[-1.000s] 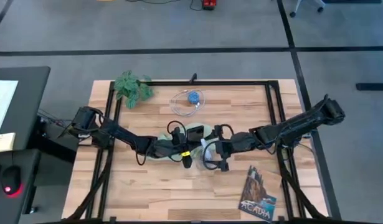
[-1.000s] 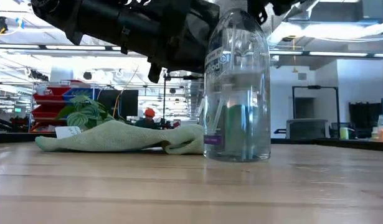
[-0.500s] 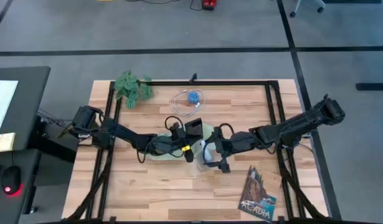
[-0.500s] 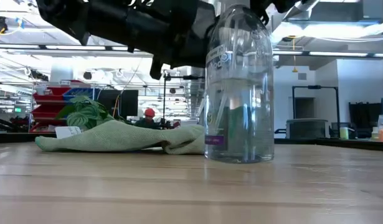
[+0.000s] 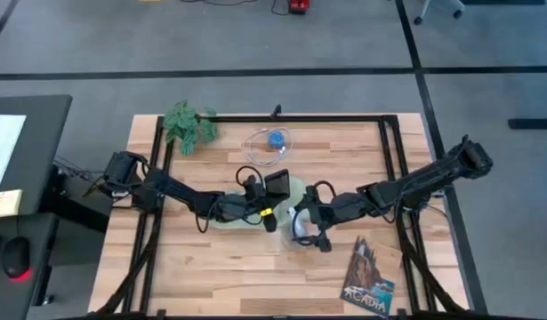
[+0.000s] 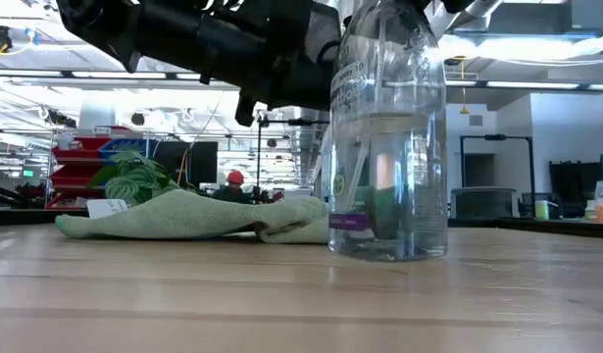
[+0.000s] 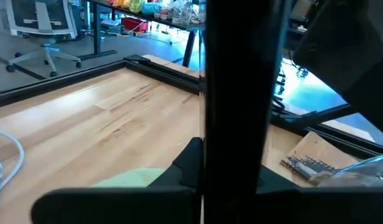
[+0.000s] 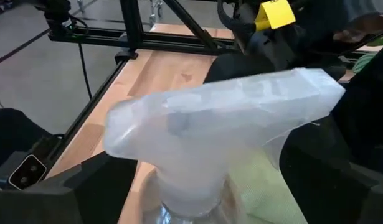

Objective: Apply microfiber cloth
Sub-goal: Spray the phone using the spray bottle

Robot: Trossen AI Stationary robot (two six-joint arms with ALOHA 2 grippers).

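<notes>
Wooden table: microfiber cloth lying crumpled just behind the spray bottle, which the right gripper straddles with open fingers; left gripper grips a black phone (wiping seemingly pending; cloth needs a free gripper).

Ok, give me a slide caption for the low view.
Clear spray bottle stands on the wooden table beside the crumpled microfiber cloth, dark robot arms overhead.
</notes>
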